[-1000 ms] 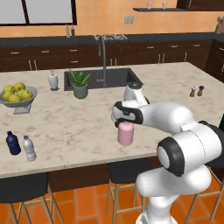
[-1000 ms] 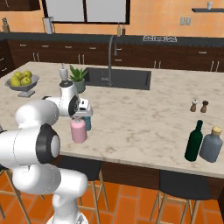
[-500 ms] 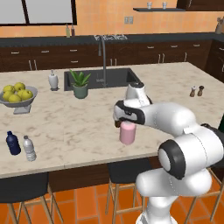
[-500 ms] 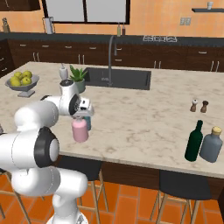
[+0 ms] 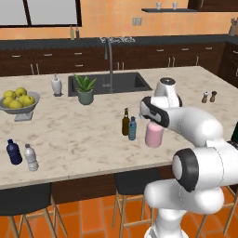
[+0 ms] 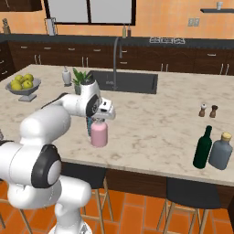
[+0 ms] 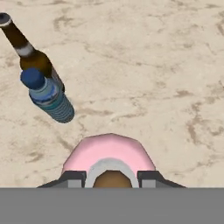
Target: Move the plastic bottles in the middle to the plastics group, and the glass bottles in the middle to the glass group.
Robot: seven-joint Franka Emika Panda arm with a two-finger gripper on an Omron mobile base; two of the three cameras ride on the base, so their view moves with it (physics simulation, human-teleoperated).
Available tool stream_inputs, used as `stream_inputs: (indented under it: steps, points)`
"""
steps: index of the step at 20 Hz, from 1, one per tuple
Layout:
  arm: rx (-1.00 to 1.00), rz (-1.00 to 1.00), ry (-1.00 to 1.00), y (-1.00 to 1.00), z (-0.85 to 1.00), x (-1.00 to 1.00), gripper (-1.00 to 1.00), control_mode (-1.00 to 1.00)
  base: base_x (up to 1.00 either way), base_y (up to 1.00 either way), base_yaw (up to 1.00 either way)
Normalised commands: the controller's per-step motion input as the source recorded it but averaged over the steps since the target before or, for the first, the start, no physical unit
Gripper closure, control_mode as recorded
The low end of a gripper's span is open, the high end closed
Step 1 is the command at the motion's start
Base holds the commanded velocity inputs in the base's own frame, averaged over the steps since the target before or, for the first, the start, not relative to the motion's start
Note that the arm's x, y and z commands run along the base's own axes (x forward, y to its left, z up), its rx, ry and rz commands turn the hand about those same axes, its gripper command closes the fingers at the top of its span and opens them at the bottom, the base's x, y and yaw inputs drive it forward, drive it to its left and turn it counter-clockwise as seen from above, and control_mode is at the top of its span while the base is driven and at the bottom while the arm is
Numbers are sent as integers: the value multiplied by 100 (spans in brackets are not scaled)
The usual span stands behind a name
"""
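I have the hand (image 7: 111,178) directly over the pink bottle (image 5: 153,135), which is held lifted above the tabletop (image 5: 93,135) close to its front edge, about midway along. In the hand view the two fingertips (image 7: 72,178) sit on either side of the bottle's neck, just outside the pale cap (image 7: 111,168). They press on it.

My main worry is the grip. If the fingers hold only the narrow cap, the squat body could swing or slip out while lifted, and the front edge is near enough for a drop to roll off.

The second risk is the neighbours. The teal bottle (image 5: 132,128) and the brown bottle (image 5: 125,122) stand just beside the pink one, toward the left end, touching or nearly so. A sideways swing could topple the slim brown one.

The third is the destination. The green bottle (image 6: 202,147) and a grey bottle (image 6: 221,151) stand near the right front corner, well apart from here. A crowded set-down could knock either over.
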Motion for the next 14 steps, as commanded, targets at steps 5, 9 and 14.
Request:
stream_inputs:
  steps: [5, 9, 14]
  points:
    - [1, -9, 0, -100, 1, 0, 100, -100, 0, 0, 0]
    - [0, -8, 0, -100, 0, 6, 100, -100, 0, 0, 0]
    - [0, -8, 0, -100, 2, 21, 100, -100, 0, 0, 0]
